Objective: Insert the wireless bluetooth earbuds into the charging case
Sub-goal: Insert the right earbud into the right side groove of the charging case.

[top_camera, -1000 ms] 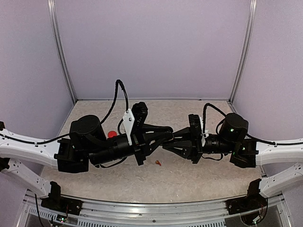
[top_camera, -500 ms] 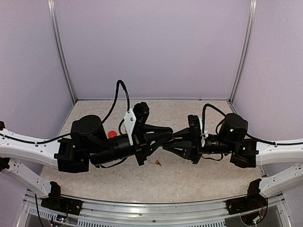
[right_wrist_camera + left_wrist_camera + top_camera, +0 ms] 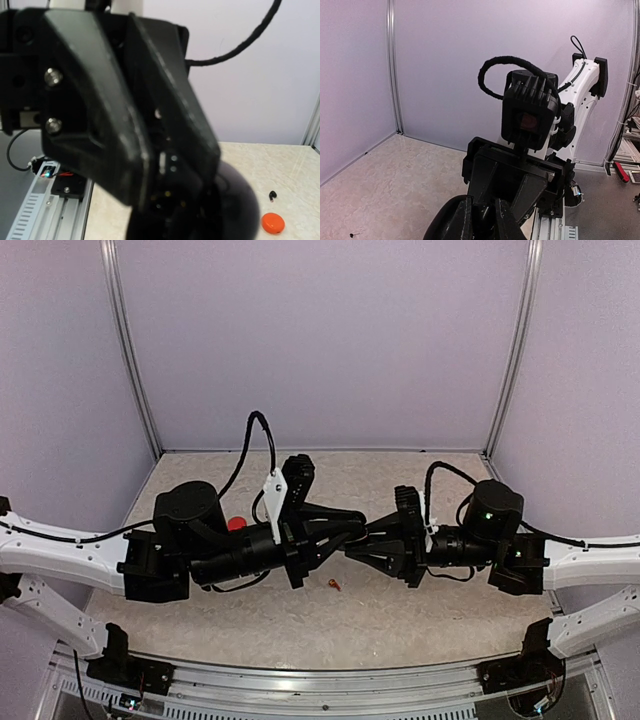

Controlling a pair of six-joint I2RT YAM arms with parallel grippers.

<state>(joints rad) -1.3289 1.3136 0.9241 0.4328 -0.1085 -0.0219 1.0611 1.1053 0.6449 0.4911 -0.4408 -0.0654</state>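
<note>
You had the two claws nose to nose in mid-air over the middle of the table [image 3: 420,615], left gripper [image 3: 358,529] meeting right gripper [image 3: 351,541] tip to tip. My guess was that one steadied a black rounded shell [image 3: 445,225], probably a charging case, while the other worked on it. The overhead hid that shell partly under the fingers. The wrist cams caught it too, and blurry at that. The tips looked drawn close, but you couldn't tell from any view whether either claw was actually pinching it. No bud was in a case as far as the views showed. The overhead had a red-orange earbud [image 3: 333,585] lying loose on the table just on the near side of the claws. The right wrist showed a black earbud [image 3: 272,195] just beside an orange round case [image 3: 273,223], which the overhead mostly tucked behind the left arm [image 3: 190,535].
</note>
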